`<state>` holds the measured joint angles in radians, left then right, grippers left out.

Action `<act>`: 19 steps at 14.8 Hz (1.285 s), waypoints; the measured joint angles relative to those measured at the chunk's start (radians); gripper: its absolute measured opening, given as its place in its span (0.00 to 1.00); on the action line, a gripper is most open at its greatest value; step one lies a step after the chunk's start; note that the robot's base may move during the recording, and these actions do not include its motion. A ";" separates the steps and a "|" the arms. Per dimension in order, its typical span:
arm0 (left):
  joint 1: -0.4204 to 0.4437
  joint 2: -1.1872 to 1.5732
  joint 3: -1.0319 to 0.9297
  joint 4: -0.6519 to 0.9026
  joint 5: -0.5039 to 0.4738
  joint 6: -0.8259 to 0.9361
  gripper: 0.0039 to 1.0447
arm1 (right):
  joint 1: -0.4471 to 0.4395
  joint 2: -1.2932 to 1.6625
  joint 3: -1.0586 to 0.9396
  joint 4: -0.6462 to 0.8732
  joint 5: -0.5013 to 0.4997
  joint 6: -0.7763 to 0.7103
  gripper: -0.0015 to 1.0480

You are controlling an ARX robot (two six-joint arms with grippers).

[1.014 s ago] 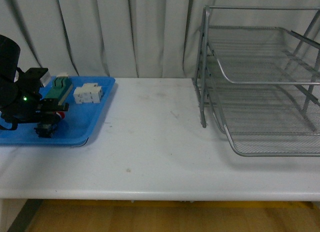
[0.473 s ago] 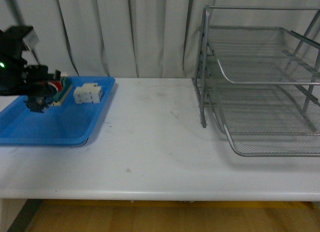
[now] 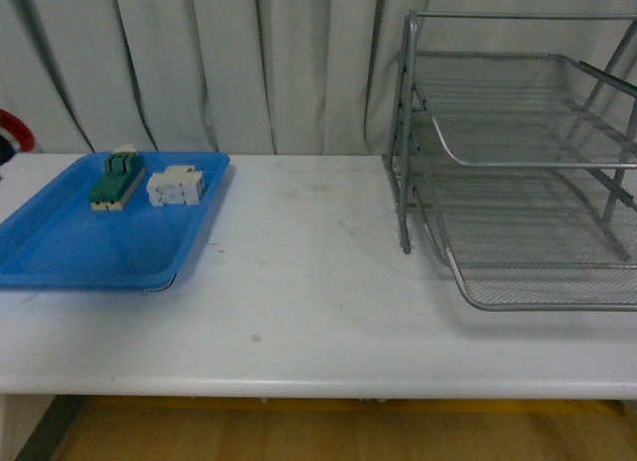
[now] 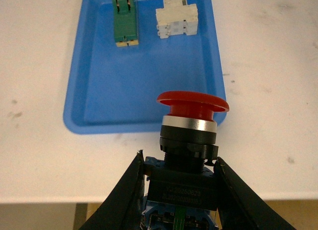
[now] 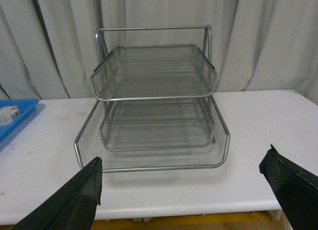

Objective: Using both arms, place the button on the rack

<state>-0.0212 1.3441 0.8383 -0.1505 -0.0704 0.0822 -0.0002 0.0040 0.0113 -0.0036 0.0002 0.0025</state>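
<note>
Front view: button (image 3: 24, 124) is only a red sliver cut by left edge; rack (image 3: 406, 132) runs off right edge. Button's label print (image 4: 182, 192) unreadable.

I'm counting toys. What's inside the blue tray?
Inside the blue tray lie a green block and a white block. The held button hides one corner from the wrist camera.

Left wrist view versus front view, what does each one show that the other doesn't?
Only the left wrist view shows the left gripper shut on the button, gripping its dark body below the red cap. Only the front view shows the rack. Both show the blue tray holding the green block and the white block, on the table.
</note>
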 joint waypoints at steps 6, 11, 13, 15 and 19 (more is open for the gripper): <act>-0.011 -0.076 -0.030 -0.001 -0.025 0.000 0.33 | 0.000 0.000 0.000 0.001 0.000 0.000 0.94; -0.009 -0.077 -0.030 -0.001 -0.026 -0.001 0.33 | 0.000 0.000 0.000 0.000 0.000 0.000 0.94; -0.009 -0.077 -0.030 0.000 -0.026 -0.001 0.33 | 0.000 0.000 0.000 0.000 0.000 0.000 0.94; -0.011 -0.077 -0.030 -0.002 -0.026 -0.002 0.33 | 0.000 0.000 0.000 0.001 0.000 0.000 0.94; -0.030 -0.071 -0.038 0.050 0.072 0.036 0.32 | 0.000 0.000 0.000 -0.003 0.005 0.000 0.94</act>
<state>-0.0509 1.2736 0.8001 -0.1001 0.0017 0.1181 -0.0002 0.0040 0.0113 -0.0067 0.0051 0.0029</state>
